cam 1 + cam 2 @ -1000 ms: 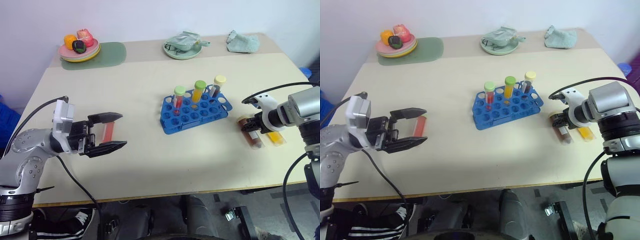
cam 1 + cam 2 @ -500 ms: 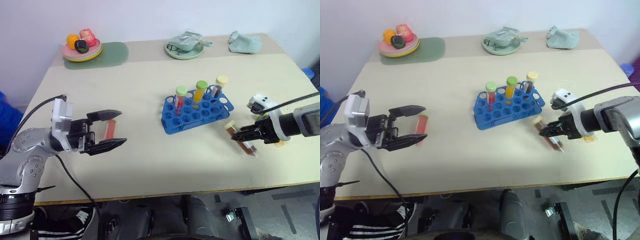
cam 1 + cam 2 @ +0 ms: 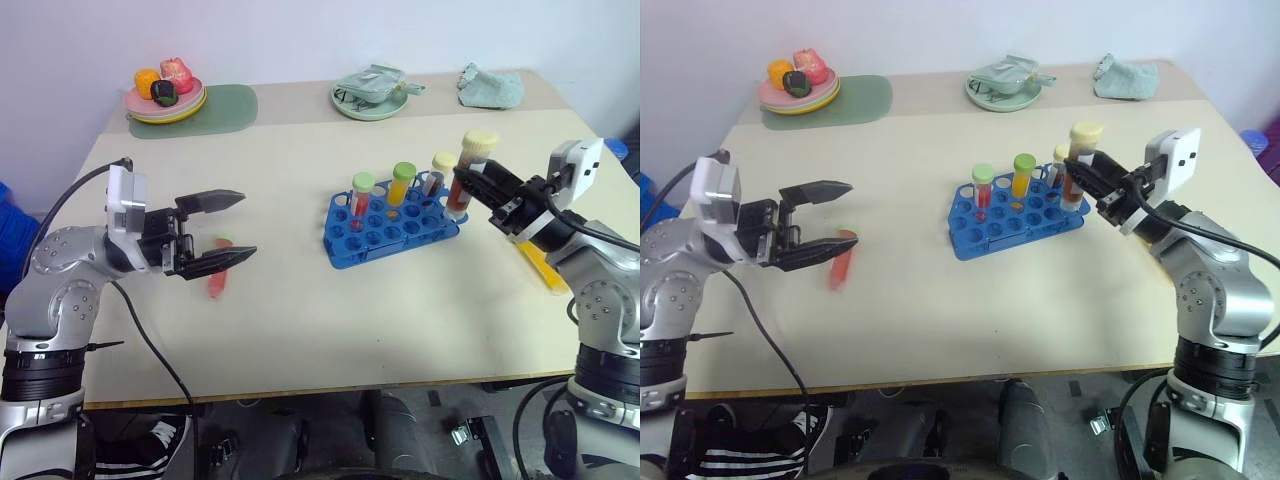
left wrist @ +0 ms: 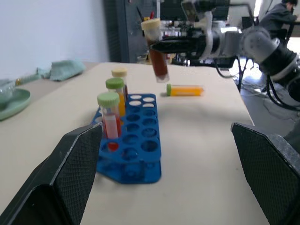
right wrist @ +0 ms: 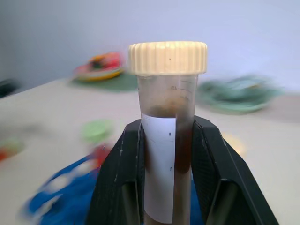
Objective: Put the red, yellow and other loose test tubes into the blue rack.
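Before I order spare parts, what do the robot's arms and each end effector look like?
Both arms are silver-grey metal with rounded joint housings and black cables looping alongside. Each carries a white camera block at the wrist. The left end effector has two black, tapered fingers with finely textured inner pads. The right end effector has the same kind of black fingers, on a white-and-black wrist mount.

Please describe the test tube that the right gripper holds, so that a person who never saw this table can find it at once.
Find the blue rack in the middle of the table, then look just above its right end. There the right gripper holds the brown tube upright; it has dark brown liquid, a cream cap, and, unlike its neighbours, stands in no hole.
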`<move>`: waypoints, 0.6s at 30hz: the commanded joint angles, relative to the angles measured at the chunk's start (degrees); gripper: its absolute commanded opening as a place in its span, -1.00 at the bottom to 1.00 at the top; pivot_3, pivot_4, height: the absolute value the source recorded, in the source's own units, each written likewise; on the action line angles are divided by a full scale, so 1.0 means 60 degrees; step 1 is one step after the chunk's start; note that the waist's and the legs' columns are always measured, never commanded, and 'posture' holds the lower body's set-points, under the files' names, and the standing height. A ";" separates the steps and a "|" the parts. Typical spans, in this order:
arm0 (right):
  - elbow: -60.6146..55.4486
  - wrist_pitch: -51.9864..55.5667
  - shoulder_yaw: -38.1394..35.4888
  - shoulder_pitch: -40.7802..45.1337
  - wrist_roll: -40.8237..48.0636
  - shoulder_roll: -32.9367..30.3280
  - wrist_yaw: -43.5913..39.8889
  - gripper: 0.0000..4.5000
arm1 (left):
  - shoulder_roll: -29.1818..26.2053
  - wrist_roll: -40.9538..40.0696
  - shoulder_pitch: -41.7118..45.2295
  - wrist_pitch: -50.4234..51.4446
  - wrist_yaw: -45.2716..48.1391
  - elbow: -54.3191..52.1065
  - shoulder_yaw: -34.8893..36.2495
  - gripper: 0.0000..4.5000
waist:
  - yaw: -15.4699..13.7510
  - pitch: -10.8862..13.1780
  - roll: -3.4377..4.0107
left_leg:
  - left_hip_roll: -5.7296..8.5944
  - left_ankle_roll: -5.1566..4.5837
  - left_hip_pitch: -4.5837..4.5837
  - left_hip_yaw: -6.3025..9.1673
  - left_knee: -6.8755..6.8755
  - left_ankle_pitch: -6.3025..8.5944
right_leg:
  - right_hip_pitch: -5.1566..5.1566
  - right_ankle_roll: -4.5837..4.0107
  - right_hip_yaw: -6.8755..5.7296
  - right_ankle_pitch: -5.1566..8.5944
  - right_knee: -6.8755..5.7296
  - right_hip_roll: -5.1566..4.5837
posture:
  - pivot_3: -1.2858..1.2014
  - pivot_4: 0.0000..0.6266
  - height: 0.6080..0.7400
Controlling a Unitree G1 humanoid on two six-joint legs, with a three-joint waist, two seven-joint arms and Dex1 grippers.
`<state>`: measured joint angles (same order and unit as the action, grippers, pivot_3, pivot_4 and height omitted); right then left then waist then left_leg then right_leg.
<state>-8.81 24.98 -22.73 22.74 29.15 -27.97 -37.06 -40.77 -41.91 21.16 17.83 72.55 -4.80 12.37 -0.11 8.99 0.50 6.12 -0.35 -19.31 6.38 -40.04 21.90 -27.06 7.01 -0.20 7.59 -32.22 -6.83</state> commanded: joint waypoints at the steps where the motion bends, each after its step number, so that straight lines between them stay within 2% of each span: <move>1: 0.0801 -0.2043 0.0292 0.0223 -0.0978 0.0501 0.0580 -0.65 | 0.0220 0.0140 0.0249 -0.0266 -0.0062 0.0025 -0.0072 1.00 | 0.0023 0.0000 0.0001 | 0.0004 0.0000 0.0004 0.0000 0.0000 0.0000 | 0.0005 0.0000 0.0000 0.0000 0.0000 0.0001 | 0.03 -0.52 1.00; 9: 0.2254 -0.4259 0.1333 0.0204 -0.1935 0.0988 0.0517 -0.65 | 0.0117 0.0093 0.0125 0.0075 0.0072 -0.0001 -0.0121 1.00 | 0.0218 0.0002 0.0004 | -0.0001 0.0003 0.0002 0.0004 0.0008 -0.0002 | -0.0003 -0.0001 -0.0001 0.0001 -0.0002 0.0007 | 0.03 -0.52 1.00; 18: 0.2575 -0.4897 0.1703 0.0153 -0.2026 0.1305 0.0752 -0.65 | -0.0209 -0.0230 -0.0361 0.0869 -0.0023 -0.0842 -0.0011 1.00 | 0.0180 0.0006 0.0012 | -0.0007 0.0004 -0.0004 0.0009 0.0006 -0.0002 | -0.0006 -0.0002 0.0001 0.0001 -0.0003 0.0006 | 0.03 -0.52 1.00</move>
<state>7.95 -2.67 -12.81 23.05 16.99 -20.72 -32.91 -41.05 -41.96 18.67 22.57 72.63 -7.59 10.91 0.97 9.02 0.57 6.08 -0.33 -19.33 6.44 -40.01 21.89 -27.10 7.00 -0.20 7.60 -32.24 -6.80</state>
